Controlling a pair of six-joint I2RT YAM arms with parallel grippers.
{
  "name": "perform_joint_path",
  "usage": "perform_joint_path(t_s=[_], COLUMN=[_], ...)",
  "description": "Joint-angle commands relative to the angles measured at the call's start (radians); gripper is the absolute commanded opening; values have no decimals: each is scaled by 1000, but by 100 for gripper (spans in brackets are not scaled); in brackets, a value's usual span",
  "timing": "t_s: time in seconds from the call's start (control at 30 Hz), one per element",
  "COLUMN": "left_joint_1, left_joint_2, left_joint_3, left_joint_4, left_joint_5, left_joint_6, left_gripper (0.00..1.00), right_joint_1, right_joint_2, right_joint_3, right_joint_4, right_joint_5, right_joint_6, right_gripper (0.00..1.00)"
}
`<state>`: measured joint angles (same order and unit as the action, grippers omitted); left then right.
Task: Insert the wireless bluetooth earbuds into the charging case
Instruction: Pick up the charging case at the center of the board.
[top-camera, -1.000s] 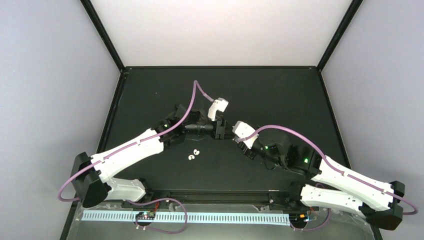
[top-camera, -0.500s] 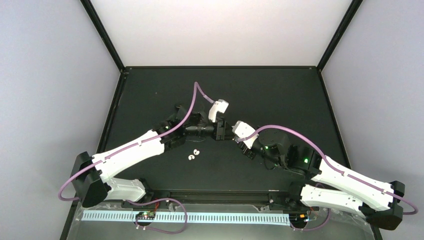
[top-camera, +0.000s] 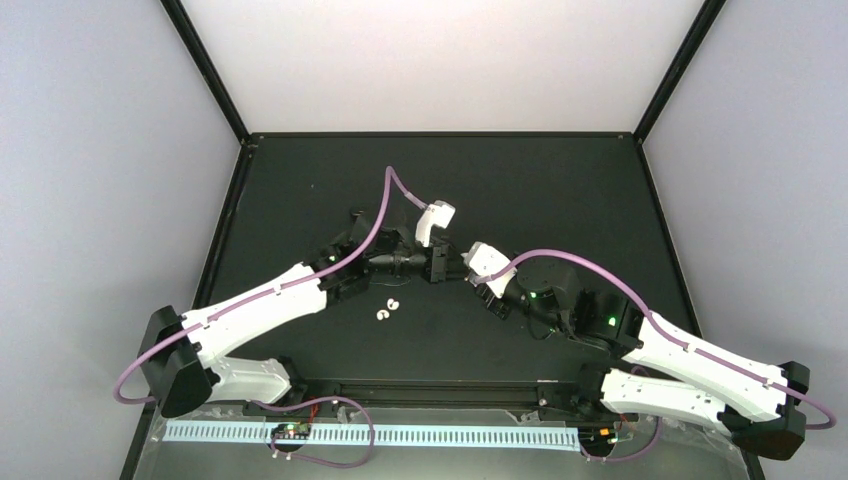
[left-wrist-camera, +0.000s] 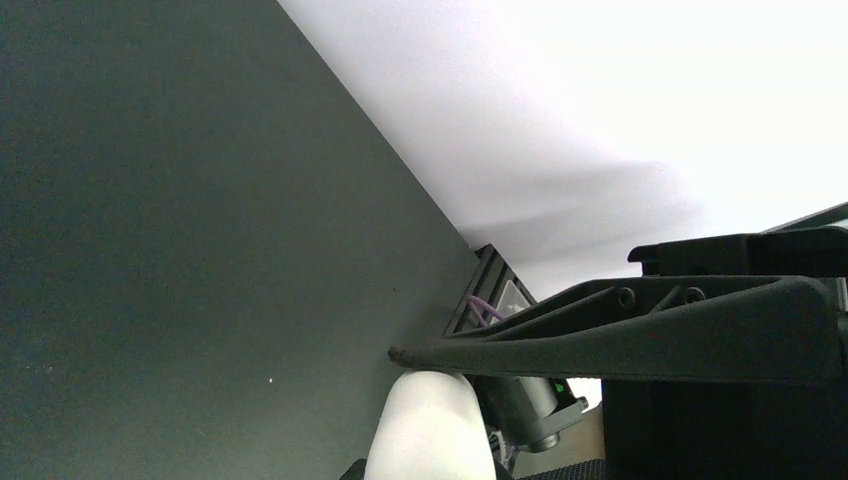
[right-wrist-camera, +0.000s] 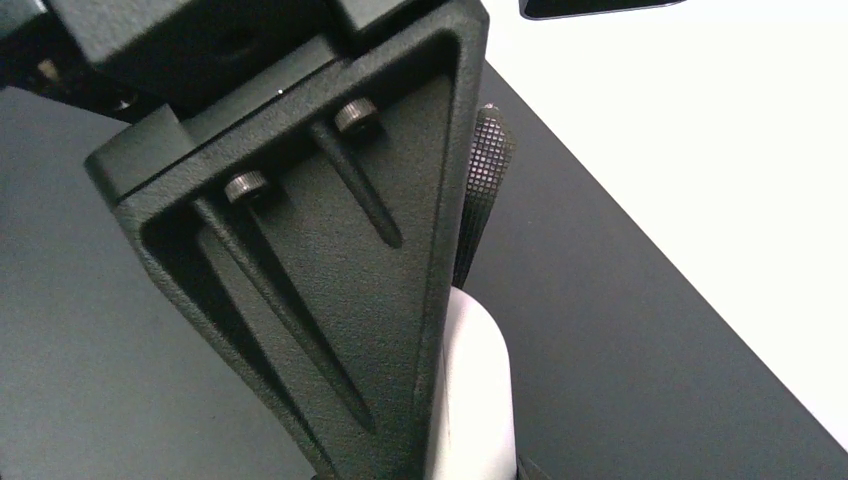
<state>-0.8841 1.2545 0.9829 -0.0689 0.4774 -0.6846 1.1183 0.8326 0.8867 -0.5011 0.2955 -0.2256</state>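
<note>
The two arms meet above the middle of the table (top-camera: 560, 200). The right gripper (top-camera: 458, 268) is closed on the case (right-wrist-camera: 478, 400): in the right wrist view the white case sits between its broad finger (right-wrist-camera: 330, 290) and the gridded pad (right-wrist-camera: 480, 180). The left gripper (top-camera: 432, 263) is also closed on the case; in the left wrist view one finger (left-wrist-camera: 640, 335) lies against its rounded end, and a bit of the other finger shows at the bottom edge. The two earbuds (top-camera: 384, 309) lie close together on the table, nearer the grippers than the arm bases, apart from the case.
</note>
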Motion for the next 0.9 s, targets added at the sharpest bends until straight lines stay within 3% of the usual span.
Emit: perform_joint_path(t_s=[0.0,0.07,0.2,0.37,0.53,0.7,0.87], left_joint_1=[-6,-4,10,17,17,17,17], left_joint_2=[-35,-49,-100,-247,-414,-467,-461], left_joint_3=[-7,-12,-30,-92,-158,-167,-156], left_joint_4=[13,27,63,119,165,158,181], left_joint_5=[9,5,5,52,154,226,302], left_joint_6=[25,40,117,317,485,548,542], left_gripper=[2,2,2,1,2,2,2], right_joint_1=[6,6,6,-5,-38,-41,-39], right_joint_2=[-12,-8,-25,-69,-105,-93,-26], right_joint_3=[50,73,118,197,255,285,299], right_joint_4=[28,18,38,44,53,85,113], right_joint_5=[-50,-83,-116,-172,-360,-594,-708], right_joint_6=[29,67,146,227,306,373,422], right_gripper=[43,58,68,70,69,66,63])
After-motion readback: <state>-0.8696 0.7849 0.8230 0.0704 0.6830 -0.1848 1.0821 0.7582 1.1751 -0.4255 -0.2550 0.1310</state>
